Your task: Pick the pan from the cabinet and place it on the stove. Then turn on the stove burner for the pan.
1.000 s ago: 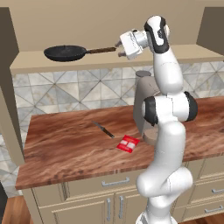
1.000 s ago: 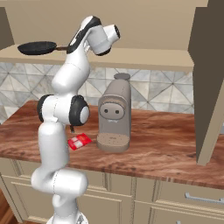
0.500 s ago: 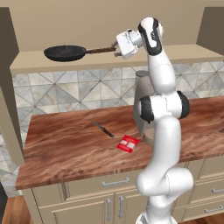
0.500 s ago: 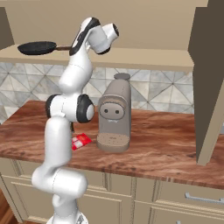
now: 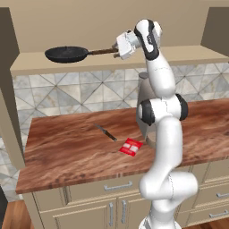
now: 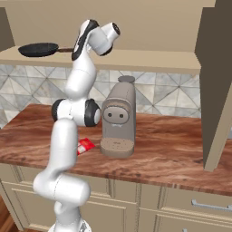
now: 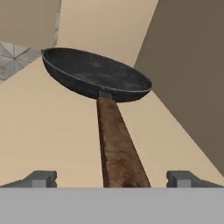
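The black pan [image 5: 66, 54] lies flat on the beige shelf of the open cabinet [image 5: 188, 53], its brown handle [image 5: 102, 52] pointing right toward my hand. My gripper [image 5: 117, 49] is open at shelf height, at the handle's free end. In the hand view the handle [image 7: 117, 148] runs between the two fingertips [image 7: 41, 178] with wide gaps on both sides, and the pan [image 7: 96, 74] lies beyond. From the right base view the pan [image 6: 38, 49] sits left of the gripper [image 6: 72, 50]. The stove is out of view.
On the wooden counter [image 5: 67, 152] below lie a knife [image 5: 106, 132] and a red packet [image 5: 131, 146]. A grey coffee machine [image 6: 118, 118] stands beside the arm. A dark cabinet side panel [image 6: 217, 81] hangs at the right. Beige drawers [image 5: 107, 188] run under the counter.
My hand has moved a little left along the shelf toward the pan, bringing the handle's end between the open fingers. The pan has not moved.
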